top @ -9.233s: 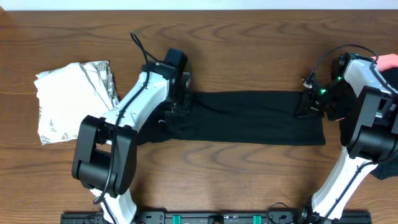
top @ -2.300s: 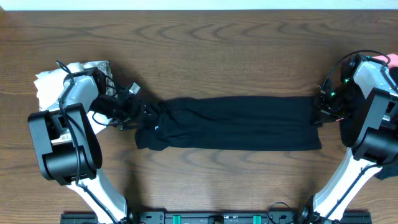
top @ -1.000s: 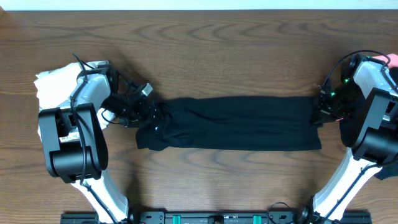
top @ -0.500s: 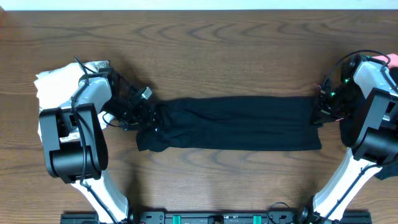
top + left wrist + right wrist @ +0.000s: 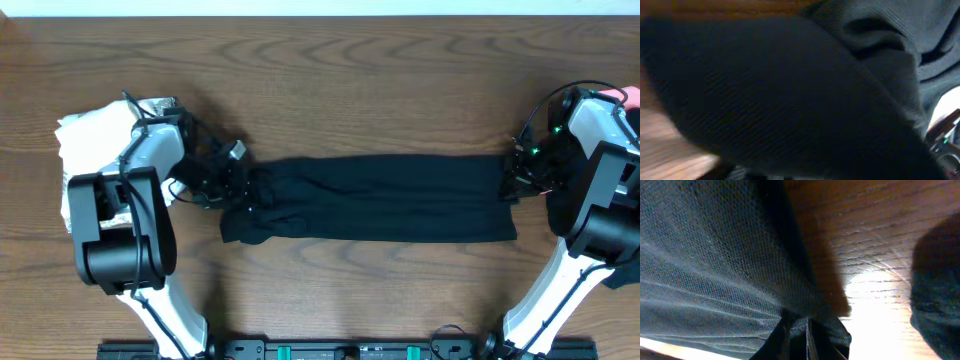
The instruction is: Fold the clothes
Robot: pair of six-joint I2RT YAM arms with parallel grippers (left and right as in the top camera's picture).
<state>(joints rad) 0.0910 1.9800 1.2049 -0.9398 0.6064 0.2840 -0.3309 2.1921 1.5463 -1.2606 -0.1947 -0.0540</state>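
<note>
Shirt (image 5: 380,198), black, spans tabletop (image 5: 350,70) midway between far and near edges; right tool (image 5: 510,183) pinching hem; left tool (image 5: 240,185) buried in cloth, grip unreadable. Advice: even tension, flatten bunched left end first.

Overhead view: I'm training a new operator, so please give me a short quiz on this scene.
1. True or false: the black shirt reaches from the left tool to the right tool.
2. Which item lies by the left arm? A: white patterned garment; B: striped towel; C: blue jeans.
3. What fills the left wrist view?
Key: 1 true; 2 A; 3 the black shirt's fabric.
</note>
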